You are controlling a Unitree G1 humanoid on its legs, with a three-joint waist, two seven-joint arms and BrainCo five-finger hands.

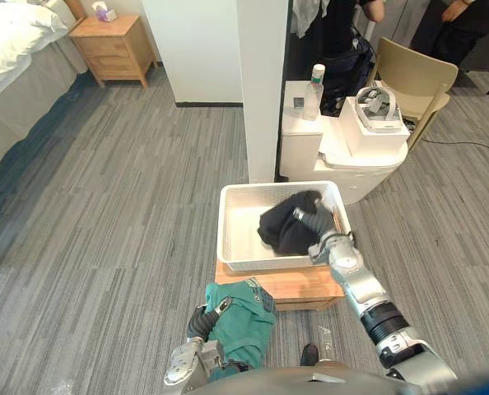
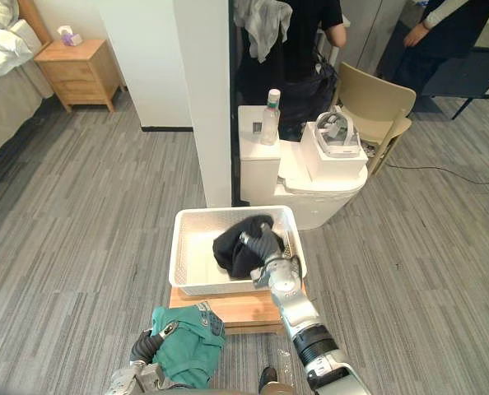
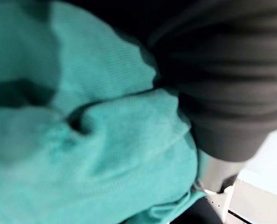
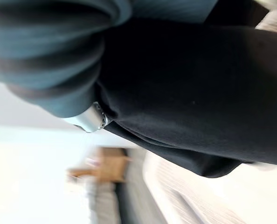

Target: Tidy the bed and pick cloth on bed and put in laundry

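Both head eyes look steeply down, side by side, sharing the white basket point(image 1: 230, 234) at centre, the pillar point(image 1: 261, 82) at 12 o'clock and the nightstand point(image 1: 113, 51) at 11 o'clock. The left wrist camera sits very close to teal cloth point(image 3: 106, 154), the right to black cloth point(image 4: 199, 93).

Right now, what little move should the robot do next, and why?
Probably open the right hand over the white basket, letting the black cloth drop in: the cloth is still held in that hand. That would leave the green cloth bunched at the left hand, down in front of the basket.
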